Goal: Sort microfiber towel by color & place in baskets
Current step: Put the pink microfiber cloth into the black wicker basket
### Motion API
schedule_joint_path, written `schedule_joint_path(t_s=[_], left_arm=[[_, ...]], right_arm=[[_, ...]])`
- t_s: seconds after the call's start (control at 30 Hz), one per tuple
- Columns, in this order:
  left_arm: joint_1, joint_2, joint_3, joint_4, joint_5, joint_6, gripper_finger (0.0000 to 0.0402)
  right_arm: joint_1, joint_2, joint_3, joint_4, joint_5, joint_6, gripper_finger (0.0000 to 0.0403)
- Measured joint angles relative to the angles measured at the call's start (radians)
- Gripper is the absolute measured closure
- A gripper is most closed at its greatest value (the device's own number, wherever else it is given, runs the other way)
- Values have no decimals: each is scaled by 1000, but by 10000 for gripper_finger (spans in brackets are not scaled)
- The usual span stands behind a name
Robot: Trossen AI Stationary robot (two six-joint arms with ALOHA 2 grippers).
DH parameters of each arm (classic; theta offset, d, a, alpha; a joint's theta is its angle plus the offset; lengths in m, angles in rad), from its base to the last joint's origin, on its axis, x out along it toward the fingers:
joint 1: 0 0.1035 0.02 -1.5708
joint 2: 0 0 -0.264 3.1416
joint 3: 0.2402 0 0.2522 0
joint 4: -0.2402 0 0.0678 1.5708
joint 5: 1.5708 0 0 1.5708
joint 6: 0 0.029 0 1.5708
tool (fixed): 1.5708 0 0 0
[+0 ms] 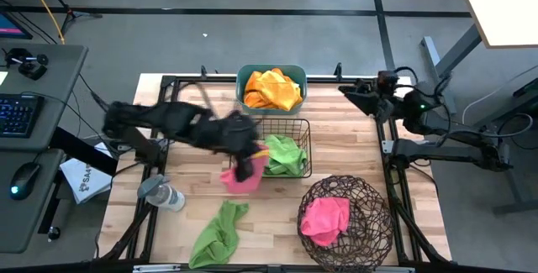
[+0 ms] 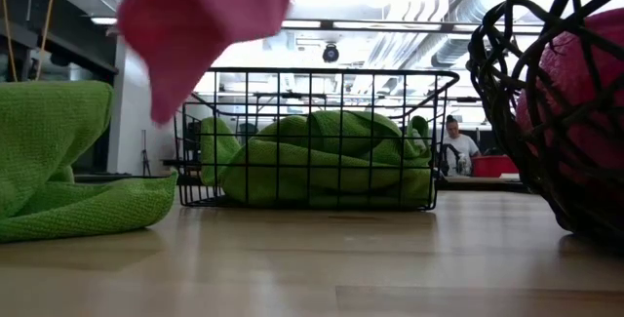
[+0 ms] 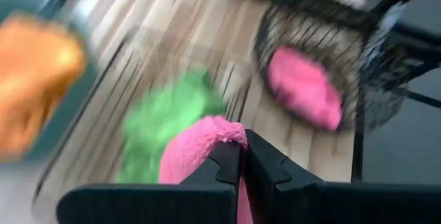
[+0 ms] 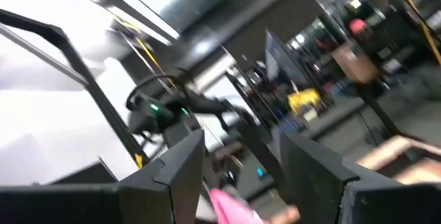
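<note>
Hot pink microfiber towel (image 1: pixel 242 179) hangs pinched in the left gripper (image 1: pixel 245 169), above the counter's middle, just beside the black wire basket (image 1: pixel 304 149).

That basket holds a green towel (image 1: pixel 284 155); the teal tub (image 1: pixel 271 72) at the far edge holds orange ones (image 1: pixel 271 90). The twig basket (image 1: pixel 370 223) near the front right corner holds another pink towel (image 1: pixel 324 219). The right gripper (image 4: pixel 241 162) waits, fingers spread, by the far right corner.

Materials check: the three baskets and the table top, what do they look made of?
Teal tub: looks like smooth plastic, solid walls. Black basket: thin wire grid, probably coated metal. Round basket: dark woven twigs or rattan, open gaps. Table: light wood planks, visible grain.
</note>
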Motion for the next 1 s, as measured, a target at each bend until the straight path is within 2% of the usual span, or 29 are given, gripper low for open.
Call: schedule_joint_path(t_s=[0.17, 0.37, 0.47, 0.57, 0.8, 1.0], left_arm=[[33, 175, 109, 288, 114, 236, 401], [32, 359, 251, 696, 288, 323, 401], [27, 428, 297, 845, 352, 332, 401], [19, 468, 304, 897, 368, 324, 401], [6, 543, 305, 880, 368, 272, 401], [-8, 656, 304, 893, 371, 226, 401]], right_arm=[[0, -6, 0, 110, 30, 28, 219], [-12, -32, 0, 133, 68, 29, 219], [-22, -47, 0, 131, 71, 31, 219], [-29, -67, 0, 126, 71, 48, 219], [-28, -109, 0, 93, 71, 48, 219], [-28, -117, 0, 81, 72, 25, 219]])
